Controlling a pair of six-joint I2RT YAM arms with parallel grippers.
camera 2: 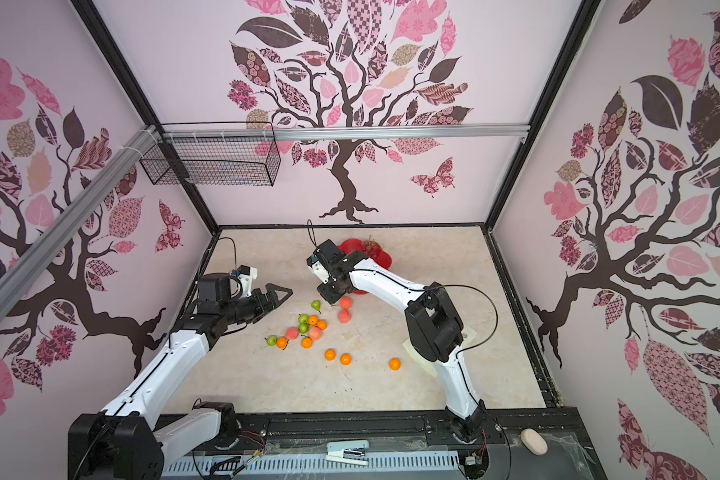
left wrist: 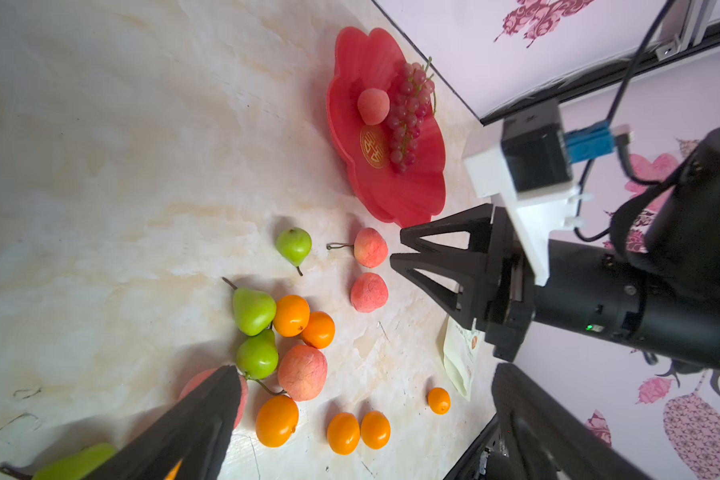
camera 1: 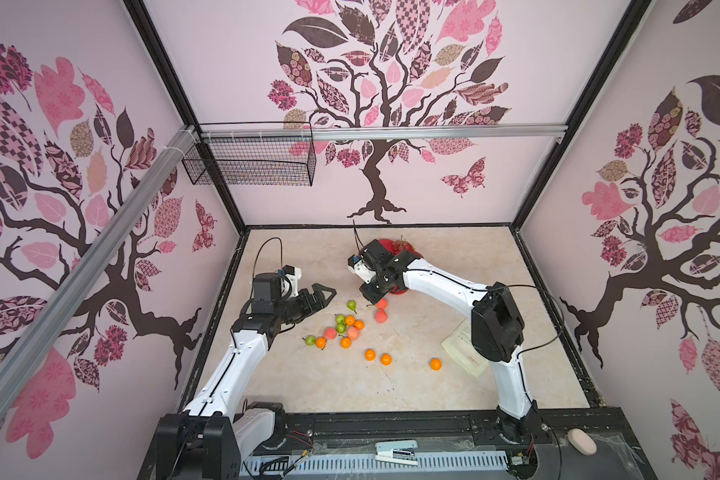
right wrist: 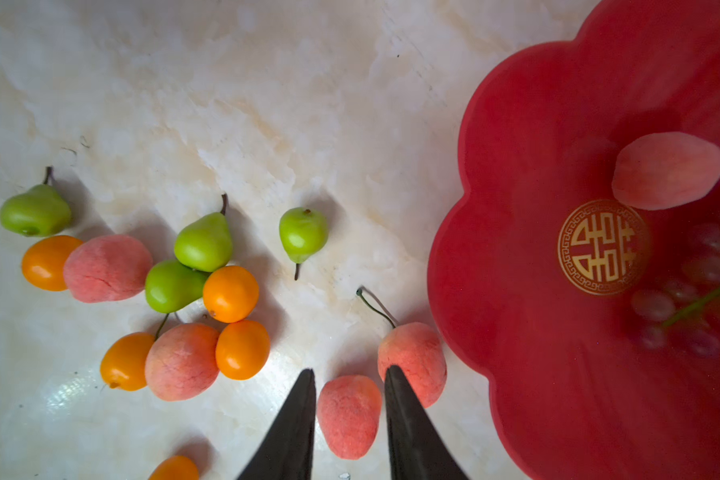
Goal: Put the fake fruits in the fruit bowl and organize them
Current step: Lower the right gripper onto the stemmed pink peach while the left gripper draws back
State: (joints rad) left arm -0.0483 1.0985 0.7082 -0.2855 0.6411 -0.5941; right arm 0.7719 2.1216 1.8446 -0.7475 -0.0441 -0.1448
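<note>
In the fruit bowl [left wrist: 391, 195], at the surface's [camera 1: 308, 386] far side, only one peach [left wrist: 373, 106] and the grape bunch [left wrist: 408, 112] so far: barely begun.

Loose in front: other peaches [right wrist: 107, 268], green pears [right wrist: 203, 241] and oranges [right wrist: 230, 294], mostly clustered.

Over a stemless peach [right wrist: 348, 415] near the rim, the right pincer [right wrist: 350, 368], part-open and empty; left pincer [camera 1: 325, 298] wide and empty.

Off to the side, a cream pouch [camera 1: 464, 347] — nothing blocking.

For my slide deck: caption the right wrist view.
Right gripper, open, flanks a peach on the table near the fruit bowl.

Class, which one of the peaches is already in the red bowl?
The peach beside the grape bunch, inside the fruit bowl; all other peaches lie on the tabletop.
</note>
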